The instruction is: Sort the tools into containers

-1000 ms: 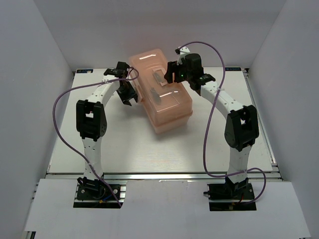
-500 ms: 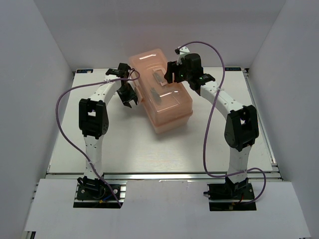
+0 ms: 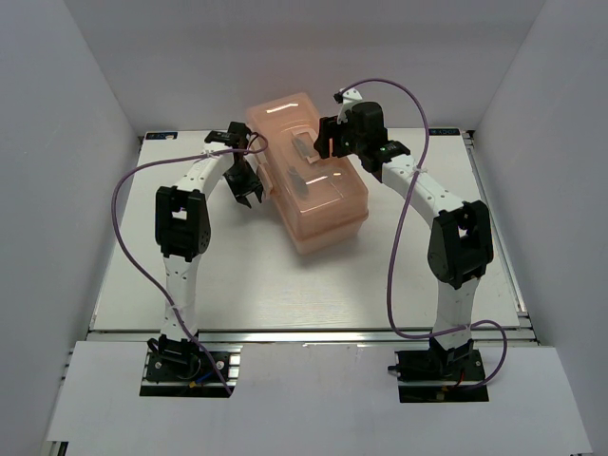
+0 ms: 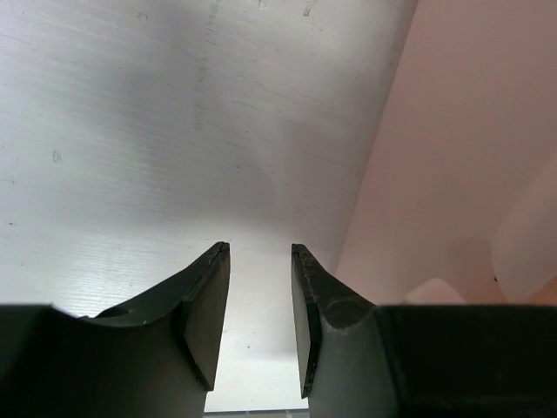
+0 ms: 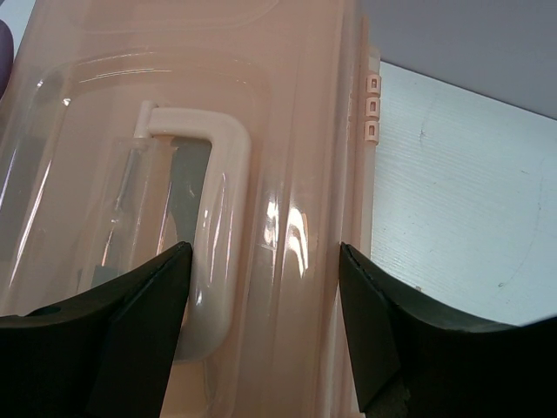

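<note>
While the left arm [image 3: 180, 228] stands folded at the elbow with its forearm reaching toward the far side, the left claw [image 3: 249, 193] hangs fingers-down just beside the left wall of the salmon-pink translucent plastic toolbox [image 3: 323, 204]. From overhead I cannot judge that claw's gap. Its wrist camera does show it: two dark, wedge-shaped fingers [image 4: 204, 313] stand apart, released, with only the brushed white tabletop [image 4: 130, 131] between them and the smooth pink wall rising at the right.

That toolbox sits closed and askew on the table, at mid-width toward the far edge, between the two arms.

Over on the right, the right arm [image 3: 456, 247] bends up and leans in to the left, so the right claw [image 3: 323, 142] sits over the far part of the lid. Its wrist camera shows the fingers spread wide, gripping a glossy strip of lid, with the white moulded handle [image 5: 222, 174] beside the left finger. Dim slim shapes show through the plastic under the handle; I cannot tell what they are. A purple cable [image 3: 394, 256] loops down beside this arm.
</note>
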Motion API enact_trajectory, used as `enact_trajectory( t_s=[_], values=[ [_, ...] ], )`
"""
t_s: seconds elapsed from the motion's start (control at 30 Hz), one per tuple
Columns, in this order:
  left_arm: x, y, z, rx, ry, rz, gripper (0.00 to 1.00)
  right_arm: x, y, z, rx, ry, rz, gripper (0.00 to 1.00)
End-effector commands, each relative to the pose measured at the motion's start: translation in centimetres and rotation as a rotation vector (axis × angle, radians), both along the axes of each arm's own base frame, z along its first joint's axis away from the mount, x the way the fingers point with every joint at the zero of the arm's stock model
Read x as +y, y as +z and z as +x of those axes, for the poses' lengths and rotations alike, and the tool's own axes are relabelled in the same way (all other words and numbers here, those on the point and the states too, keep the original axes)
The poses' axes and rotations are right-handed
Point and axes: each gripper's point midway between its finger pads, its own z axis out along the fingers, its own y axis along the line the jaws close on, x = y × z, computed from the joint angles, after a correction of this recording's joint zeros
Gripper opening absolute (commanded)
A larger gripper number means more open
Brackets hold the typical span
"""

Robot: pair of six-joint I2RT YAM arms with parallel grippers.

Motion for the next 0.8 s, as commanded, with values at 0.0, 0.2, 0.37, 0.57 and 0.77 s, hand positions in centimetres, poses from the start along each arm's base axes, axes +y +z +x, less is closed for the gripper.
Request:
enact_trajectory(
  t_s=[0.0,0.2,0.37,0.57,0.77],
  values=[
    [-10.0,3.7,2.6,-0.182,-0.1,-0.232,0.46,7.6,-8.5,-10.2,0.317,0.336,-0.055,0.62],
    [-9.3,7.0,2.5,-0.246,-0.094,-0.212,0.46,7.4,-8.6,-10.0,0.313,0.321,-0.064,0.65],
    [-9.3,9.1,2.3,-0.287,-0.105,-0.233,0.46,7.4,-8.5,-9.9,0.311,0.318,-0.065,0.66],
    [-10.5,12.0,2.4,-0.362,-0.117,-0.323,0.43,7.3,-8.6,-10.0,0.312,0.318,-0.065,0.66],
    [-10.9,14.8,2.9,-0.406,-0.128,-0.352,0.43,7.3,-8.5,-10.0,0.31,0.319,-0.066,0.66]
  ],
)
